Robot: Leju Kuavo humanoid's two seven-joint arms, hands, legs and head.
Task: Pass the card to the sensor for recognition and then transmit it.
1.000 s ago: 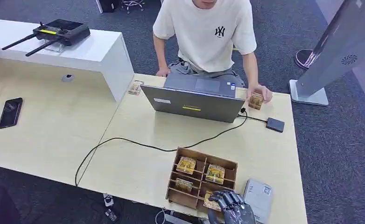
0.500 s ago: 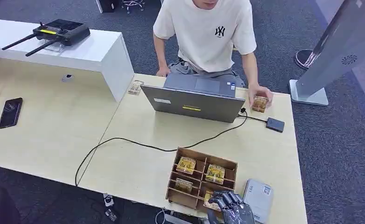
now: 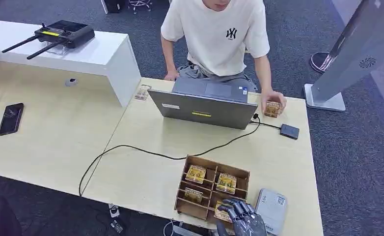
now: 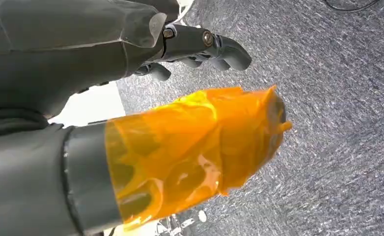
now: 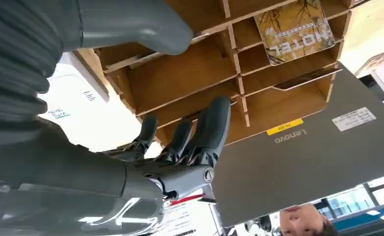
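A wooden compartment box [image 3: 195, 206] stands at the table's near edge with several yellow cards [image 3: 196, 173] in its slots. My right hand [image 3: 242, 219] reaches into the near right slot, its fingers [image 5: 207, 130] stretched along the wood and lying over a card [image 3: 222, 213]. The thumb [image 5: 131, 22] stays apart, and no card shows pinched. A MOTEL-printed card [image 5: 295, 29] lies in a farther slot. The white sensor [image 3: 272, 210] sits just right of the box, also the sensor [image 5: 89, 101] beside my hand. My left hand [image 4: 195, 46] hangs over carpet, holding nothing.
A grey laptop [image 3: 203, 109] stands across the table with a person seated behind it, their hand on a pack of cards [image 3: 272, 108]. A black cable [image 3: 146, 152] crosses the table to a small black device [image 3: 289, 131]. A phone [image 3: 11, 118] lies far left.
The person's hand shifted the pack of cards slightly. My right hand stays over the near right slot, barely moved.
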